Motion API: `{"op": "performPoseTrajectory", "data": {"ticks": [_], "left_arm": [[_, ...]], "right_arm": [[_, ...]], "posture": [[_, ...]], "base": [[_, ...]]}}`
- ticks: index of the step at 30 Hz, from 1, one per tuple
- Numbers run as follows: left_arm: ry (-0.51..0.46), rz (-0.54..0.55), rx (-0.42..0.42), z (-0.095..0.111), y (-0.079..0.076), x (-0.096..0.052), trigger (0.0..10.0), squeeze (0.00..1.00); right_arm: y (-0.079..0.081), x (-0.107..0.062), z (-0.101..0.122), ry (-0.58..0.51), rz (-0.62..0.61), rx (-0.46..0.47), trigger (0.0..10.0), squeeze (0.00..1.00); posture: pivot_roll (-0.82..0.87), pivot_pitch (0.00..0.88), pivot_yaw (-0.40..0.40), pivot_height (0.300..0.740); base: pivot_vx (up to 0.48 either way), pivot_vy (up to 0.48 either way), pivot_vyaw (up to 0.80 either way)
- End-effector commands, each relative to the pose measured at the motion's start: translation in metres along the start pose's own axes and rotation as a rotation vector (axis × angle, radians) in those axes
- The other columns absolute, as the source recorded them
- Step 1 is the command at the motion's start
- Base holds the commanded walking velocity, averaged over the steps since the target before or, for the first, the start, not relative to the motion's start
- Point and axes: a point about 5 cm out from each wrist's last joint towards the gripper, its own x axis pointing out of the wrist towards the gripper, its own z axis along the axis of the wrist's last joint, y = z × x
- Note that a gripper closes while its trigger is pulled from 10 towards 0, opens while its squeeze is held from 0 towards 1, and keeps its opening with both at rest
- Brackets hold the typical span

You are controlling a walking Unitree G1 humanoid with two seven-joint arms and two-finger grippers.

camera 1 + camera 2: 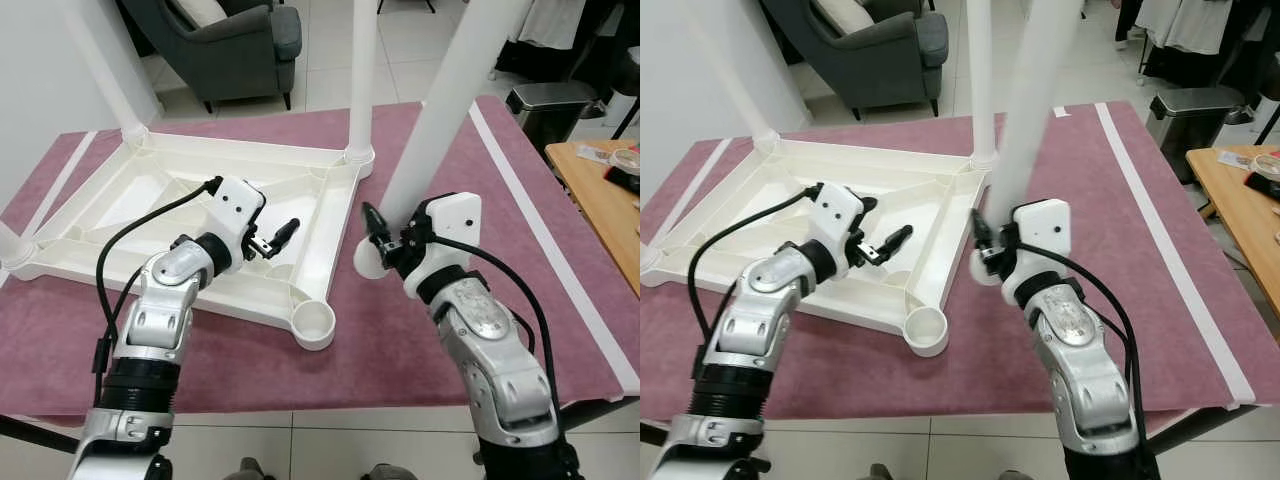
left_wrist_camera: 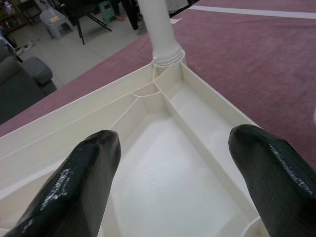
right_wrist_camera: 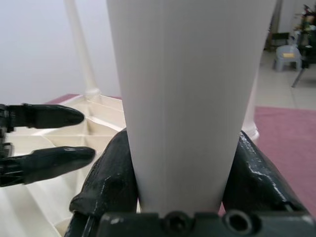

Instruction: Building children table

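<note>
**Ann:** Right gripper [image 1: 378,243] sits at mid-height and centre-right in the head view, clenched on a loose white leg [image 1: 447,110]. From the wrist camera you see both black fingers [image 3: 111,177] pressed against either side of it.

**Bo:** And that leg slants up toward the top right of the frame, its round foot end down by the gripper, well above the mat [image 1: 420,340].

**Ann:** Yes, just beside the tabletop's right edge. Tabletop [image 1: 150,190] lies upside down across the left and centre of the frame, ribs showing.

**Bo:** Left gripper [image 1: 272,240]?

**Ann:** Released. Its fingers [image 2: 84,182] are spread wide, hovering over a recess of the tabletop, centre of the picture, grasping nothing.

**Bo:** Legs already fitted?

**Ann:** One leg [image 1: 362,70] stands upright in the far right corner socket, top centre. Another [image 1: 100,60] rises from the far left corner, upper left. Something white pokes in at the left edge near the third corner; hard to tell more.

**Bo:** The near corner?

**Ann:** Open socket [image 1: 313,323], a round cup, lower centre, between the two arms.

**Bo:** Around the scene?

**Ann:** Dark armchair [image 1: 230,45] at the top, a bin [image 1: 550,105] upper right, and a wooden table [image 1: 605,200] at the right edge.
</note>
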Motion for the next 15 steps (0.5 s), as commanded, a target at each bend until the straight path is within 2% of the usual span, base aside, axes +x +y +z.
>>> {"op": "performPoseTrajectory", "data": {"ticks": [1, 3, 4, 6, 8, 10, 12, 14, 15], "left_arm": [[0.028, 0.050, -0.008, -0.005, 0.007, -0.005, 10.0, 0.00], [0.036, -0.121, 0.064, -0.004, 0.003, -0.013, 10.0, 0.00], [0.036, -0.121, 0.064, -0.004, 0.003, -0.013, 10.0, 0.00], [0.072, -0.322, 0.114, -0.006, -0.003, -0.024, 10.0, 0.00], [0.072, -0.322, 0.114, -0.006, -0.003, -0.024, 10.0, 0.00], [0.157, -0.560, 0.195, -0.012, -0.004, -0.040, 10.0, 0.00], [0.157, -0.560, 0.195, -0.012, -0.004, -0.040, 10.0, 0.00], [0.222, -0.704, 0.251, -0.017, 0.000, -0.045, 10.0, 0.00], [0.222, -0.704, 0.251, -0.017, 0.000, -0.045, 10.0, 0.00]], "right_arm": [[0.008, -0.003, 0.008, -0.035, 0.074, 0.018, 10.0, 0.00], [0.011, -0.008, 0.015, -0.053, 0.153, 0.011, 10.0, 0.00], [0.011, -0.008, 0.015, -0.053, 0.153, 0.011, 10.0, 0.00], [0.012, -0.013, 0.028, -0.084, 0.247, 0.051, 10.0, 0.00], [0.012, -0.013, 0.028, -0.084, 0.247, 0.051, 10.0, 0.00], [0.015, -0.019, 0.038, -0.082, 0.396, 0.063, 10.0, 0.00], [0.015, -0.019, 0.038, -0.082, 0.396, 0.063, 10.0, 0.00], [0.016, -0.020, 0.036, -0.059, 0.451, 0.064, 10.0, 0.00], [0.016, -0.020, 0.036, -0.059, 0.451, 0.064, 10.0, 0.00]], "posture": [[-0.10, 0.049, 0.140, 0.740], [-0.09, 0.047, 0.140, 0.740], [-0.09, 0.047, 0.140, 0.740], [-0.08, 0.064, 0.134, 0.740], [-0.08, 0.064, 0.134, 0.740], [-0.09, 0.087, 0.129, 0.740], [-0.09, 0.087, 0.129, 0.740], [-0.09, 0.099, 0.119, 0.740], [-0.09, 0.099, 0.119, 0.740]], "base": [[0.000, 0.000, 0.00], [0.000, 0.000, 0.00], [0.000, 0.000, 0.00], [0.000, 0.000, 0.00], [0.000, 0.000, 0.00], [0.000, 0.000, 0.00], [0.000, 0.000, 0.00], [0.000, 0.000, 0.00], [0.000, 0.000, 0.00]]}}
